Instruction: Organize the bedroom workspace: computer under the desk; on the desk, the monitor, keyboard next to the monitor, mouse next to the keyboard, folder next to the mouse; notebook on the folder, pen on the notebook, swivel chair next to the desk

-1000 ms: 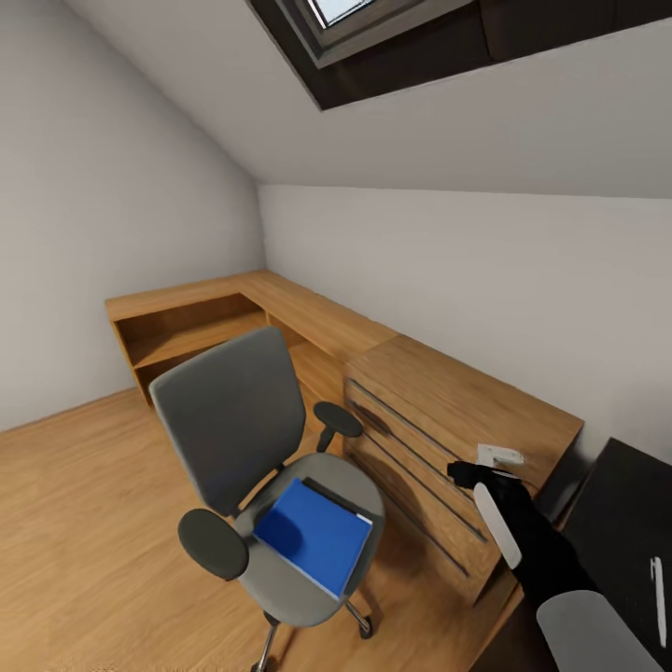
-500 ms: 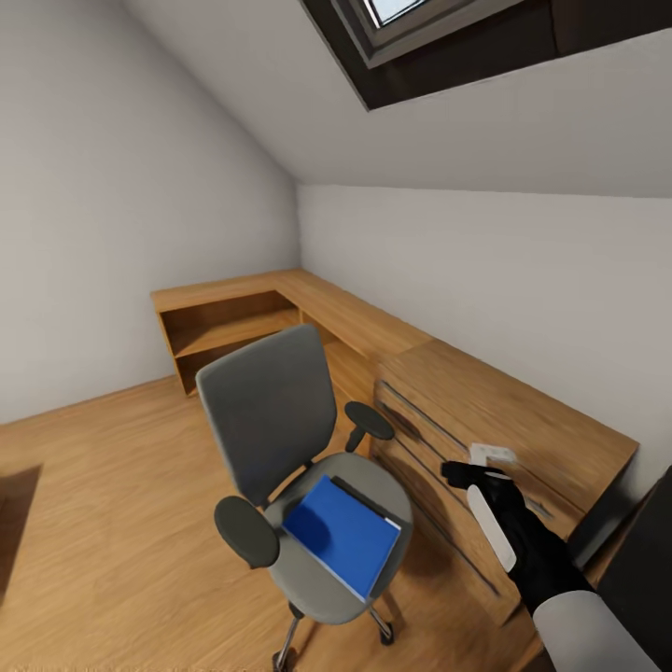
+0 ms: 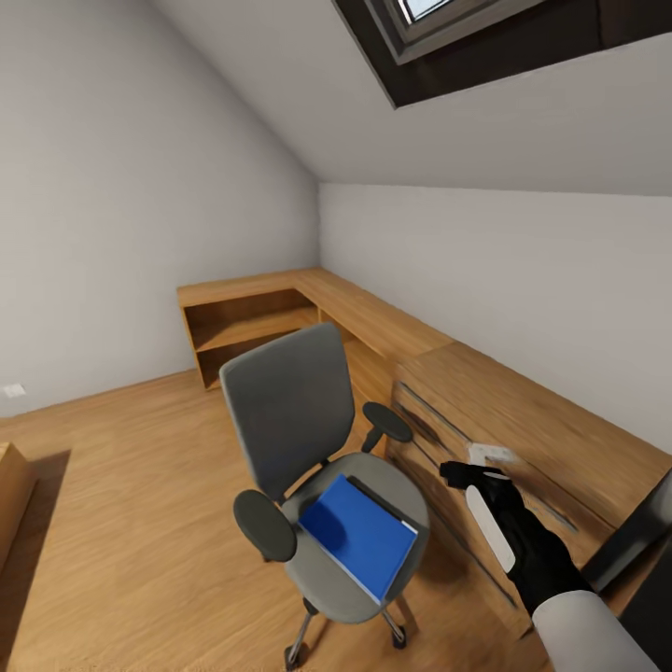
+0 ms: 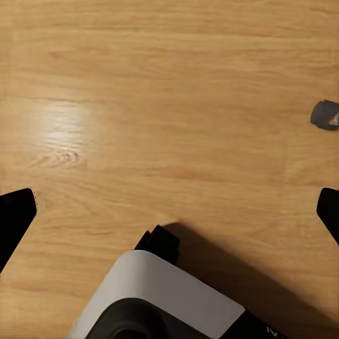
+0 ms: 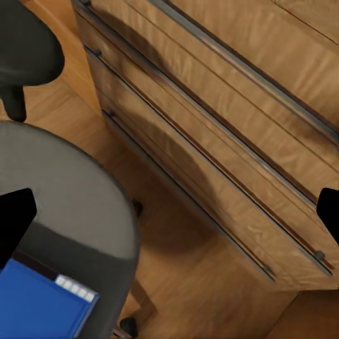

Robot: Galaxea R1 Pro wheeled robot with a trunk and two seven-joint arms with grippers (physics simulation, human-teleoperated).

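The chair (image 3: 322, 476) stands mid-floor w/ the folder (image 3: 359, 534) flat on its seat, a dark edge (image 3: 385, 501) peeking out at the folder's far side. Wood drawer unit (image 3: 523, 439) sits just right of the chair. Desk corner (image 3: 653, 597) shows at near right, well apart from the folder.

Right gripper (image 3: 455, 473) hangs between chair and drawer unit, above and right of the seat, holding nothing. In the right wrist view its 2 fingertips (image 5: 14, 215) sit at opposite edges of the picture, so jaws are wide apart; the folder corner (image 5: 42, 307) is below it. Left gripper (image 4: 169, 212) points at bare floor (image 4: 169, 92), fingers also spread, empty.

Step in hand, as I judge it: get the folder off the seat. To do it well:
- Bring the right arm left and down over the folder's near-right edge, not its middle.
- A flat thin thing on soft cloth needs an edge pinch: 1 finger under, 1 over.
- Go slow; the chair rolls on castors, a push may shove it away.
- Mind the armrest (image 3: 387, 422) next to the gripper's path.
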